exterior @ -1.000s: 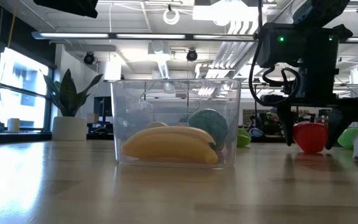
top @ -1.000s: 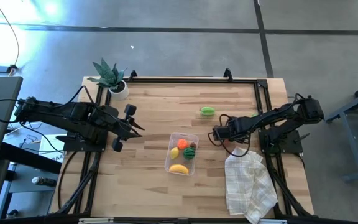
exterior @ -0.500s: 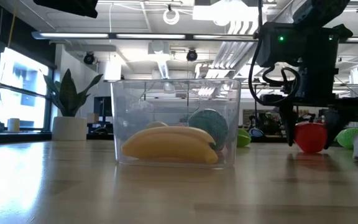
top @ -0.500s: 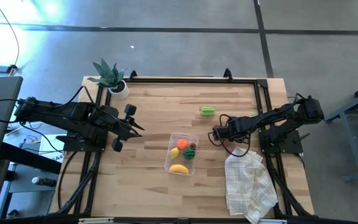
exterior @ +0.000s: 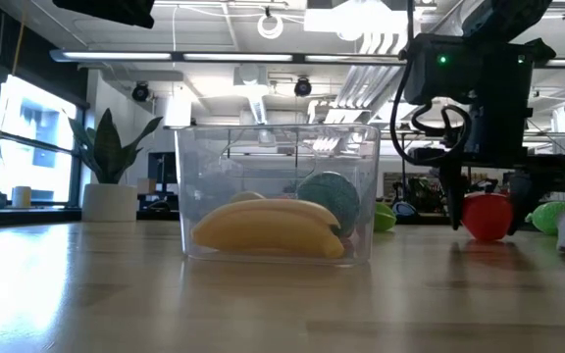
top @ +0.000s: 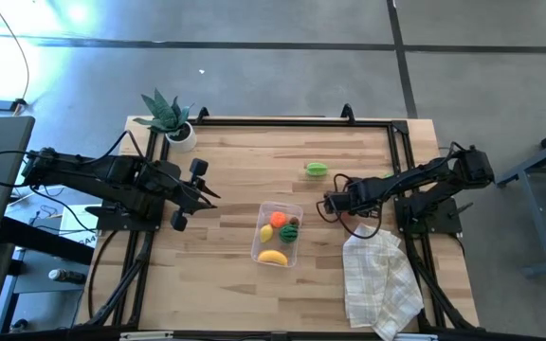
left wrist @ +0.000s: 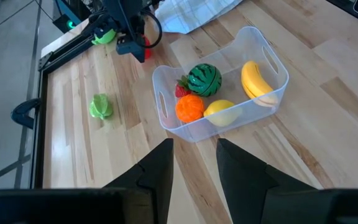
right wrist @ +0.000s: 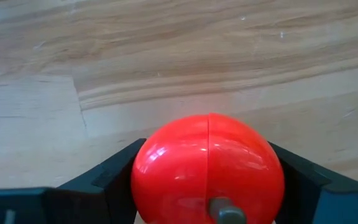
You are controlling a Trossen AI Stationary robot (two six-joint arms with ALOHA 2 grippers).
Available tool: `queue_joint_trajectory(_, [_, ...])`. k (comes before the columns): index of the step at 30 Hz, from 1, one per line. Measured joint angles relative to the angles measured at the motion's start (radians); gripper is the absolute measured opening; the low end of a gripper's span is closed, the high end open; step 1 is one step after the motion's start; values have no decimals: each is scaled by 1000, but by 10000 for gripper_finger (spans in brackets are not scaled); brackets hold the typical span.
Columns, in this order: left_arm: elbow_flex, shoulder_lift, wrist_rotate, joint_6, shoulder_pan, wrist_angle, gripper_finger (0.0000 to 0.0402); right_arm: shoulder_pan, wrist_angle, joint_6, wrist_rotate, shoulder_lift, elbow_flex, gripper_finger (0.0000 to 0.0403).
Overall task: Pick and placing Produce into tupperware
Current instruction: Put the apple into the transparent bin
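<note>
We see bare surface around the tupperware, holding banana, watermelon, orange and lemon, while right fingers clasp a red fruit, left fingers parted narrowly.

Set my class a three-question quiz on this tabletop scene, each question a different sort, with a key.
1. True or false: the banana lies inside the tupperware.
2. Multiple choice: what does the right gripper grip? A lemon; B red fruit; C watermelon.
3. Fill in: the loose green produce lies on the ____, outside the tub.

Key
1. True.
2. B: its fingers are shut on the red fruit.
3. Table. The left gripper waits open, off to the tub's side.
</note>
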Motion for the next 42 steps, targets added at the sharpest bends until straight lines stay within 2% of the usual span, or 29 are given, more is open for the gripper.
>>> queue_joint_trajectory(9, [0,0,0,0,0,0,111,4,11,-57,-9,2,13,258])
queue_joint_trajectory(14, [0,0,0,0,0,0,111,21,-56,-135,33,1,73,258])
queue_joint_trajectory(22, [0,0,0,0,0,0,111,68,-184,-400,121,0,258,258])
queue_joint_trajectory(30, [0,0,0,0,0,0,111,147,-293,-644,317,0,504,258])
queue_joint_trajectory(36, [0,0,0,0,0,0,111,153,-291,-713,308,-1,603,258])
queue_joint_trajectory(42, [0,0,0,0,0,0,111,154,-142,-853,210,0,611,258])
